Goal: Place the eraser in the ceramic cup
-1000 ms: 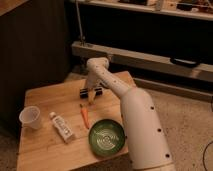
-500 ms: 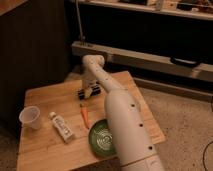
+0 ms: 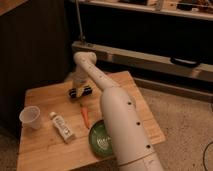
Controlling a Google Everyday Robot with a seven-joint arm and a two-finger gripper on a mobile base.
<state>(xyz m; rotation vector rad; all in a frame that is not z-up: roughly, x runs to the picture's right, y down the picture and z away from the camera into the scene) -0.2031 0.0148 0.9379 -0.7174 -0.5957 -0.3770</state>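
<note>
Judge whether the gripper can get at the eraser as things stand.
Probably yes: the gripper sits right on the eraser at the far side of the table, its jaws apparently shut on it, with nothing between them.

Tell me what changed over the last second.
The arm swung in over the table, and the gripper rose a little at the far side and closed on the eraser. The ceramic cup, white tube, orange stick and green plate stayed put.
</note>
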